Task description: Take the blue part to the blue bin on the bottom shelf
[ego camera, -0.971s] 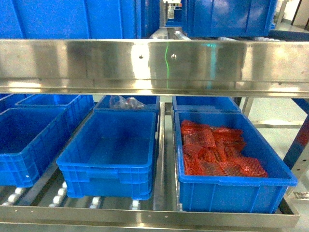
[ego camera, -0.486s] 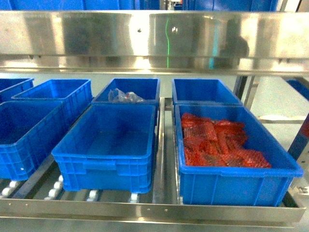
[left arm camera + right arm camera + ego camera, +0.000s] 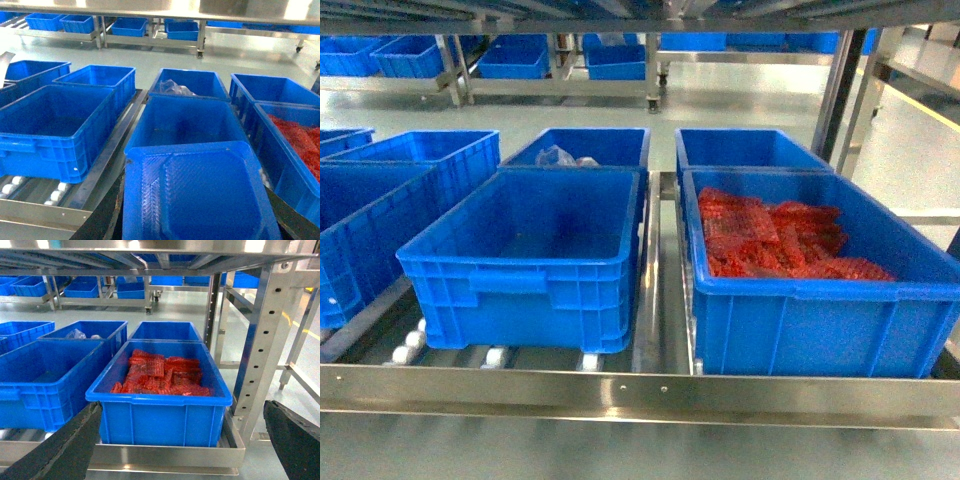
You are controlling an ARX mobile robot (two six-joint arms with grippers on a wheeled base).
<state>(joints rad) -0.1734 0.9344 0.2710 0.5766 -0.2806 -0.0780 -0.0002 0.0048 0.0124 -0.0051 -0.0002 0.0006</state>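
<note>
The blue part (image 3: 200,195), a flat square tray with a ribbed clear liner, fills the bottom of the left wrist view. My left gripper (image 3: 197,222) is shut on it, dark fingers (image 3: 102,222) showing at either side. Just beyond it lies the empty blue bin (image 3: 185,122), also the middle crate (image 3: 530,250) in the head view, on the bottom shelf (image 3: 640,395). My right gripper (image 3: 175,450) is open with nothing between its fingers, in front of the twin crate of red bags (image 3: 160,390). Neither gripper shows in the head view.
The crate of red bubble-wrap bags (image 3: 800,270) stands right of the blue bin. More blue crates (image 3: 370,230) sit left and behind, one holding a clear bag (image 3: 558,156). A perforated steel upright (image 3: 262,340) rises at the right. Roller tracks (image 3: 410,345) run under the crates.
The head view has dropped: the shiny upper shelf rail has slid up out of frame, and the crates on the bottom shelf appear closer and more level.
</note>
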